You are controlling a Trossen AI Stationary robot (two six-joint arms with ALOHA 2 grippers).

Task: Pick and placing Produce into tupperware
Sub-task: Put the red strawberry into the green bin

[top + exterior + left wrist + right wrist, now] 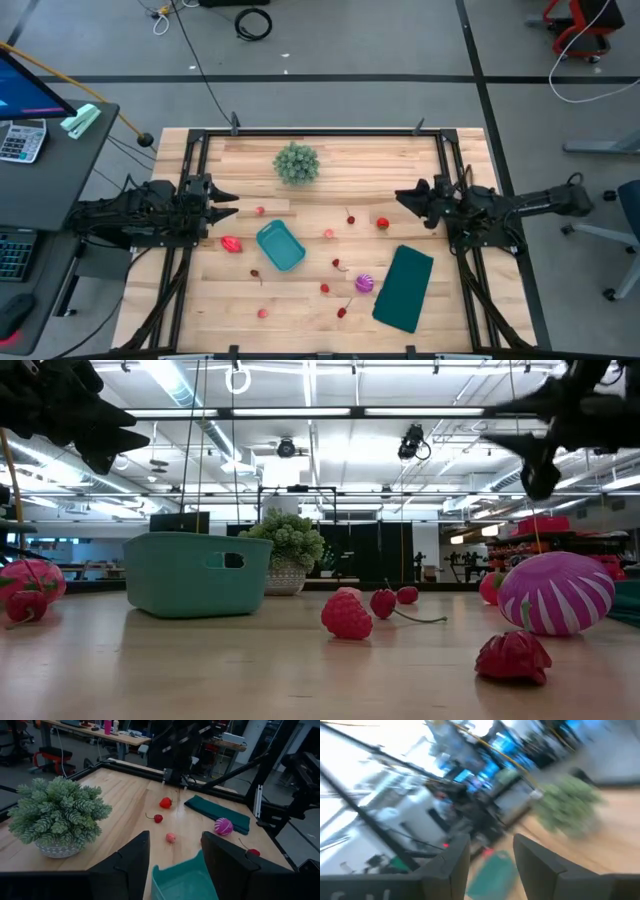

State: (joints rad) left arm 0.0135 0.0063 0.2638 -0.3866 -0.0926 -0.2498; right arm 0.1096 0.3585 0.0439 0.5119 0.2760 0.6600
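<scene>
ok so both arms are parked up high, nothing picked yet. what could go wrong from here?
1. The tupperware is small, light-looking and lies skewed on the table; a piece dropped on its rim could bounce out or shove it.
2. The produce is round and scattered; the purple striped piece lies right beside the dark green slab, so the right tool may catch the slab.
3. The cherry has a thin stem; a pinch there might slip.
The left tool is open above the table's left side.

Teal tupperware (280,245), red produce (383,223), purple white-striped piece (364,284).
</scene>
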